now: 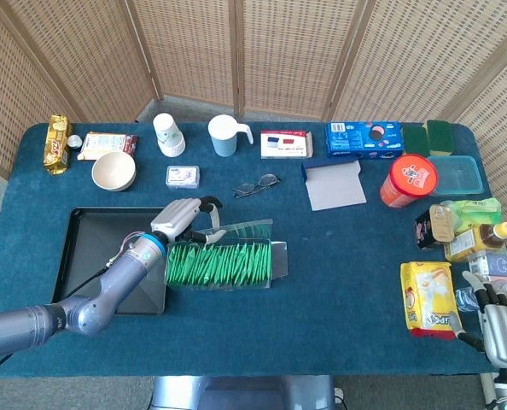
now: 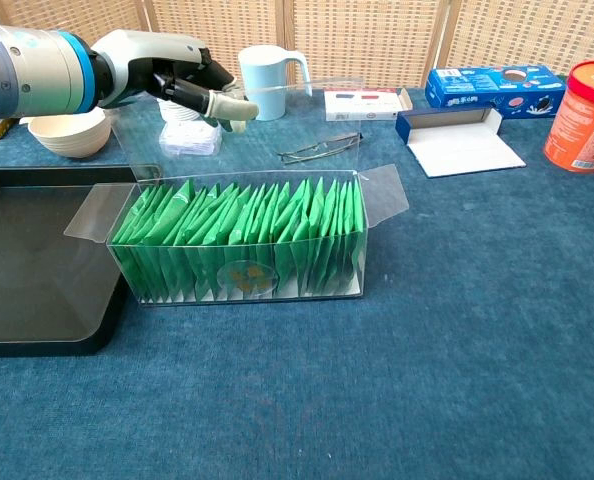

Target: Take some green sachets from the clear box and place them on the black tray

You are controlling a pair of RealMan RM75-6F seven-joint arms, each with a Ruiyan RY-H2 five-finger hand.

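While the left hand (image 2: pixel 182 85) holds the clear plastic box's (image 2: pixel 239 243) raised lid, its thin green sachets (image 2: pixel 242 225), beside the black tray (image 1: pixel 87 260), look light, floppy; pinch top edges. Right hand (image 1: pixel 503 329) idles open.

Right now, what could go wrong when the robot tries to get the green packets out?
The left hand is up by the raised lid of the clear box; if the lid drops, it may cover the green sachets. They are packed tightly, so several could come out together. The light box might also slide instead of staying beside the black tray.
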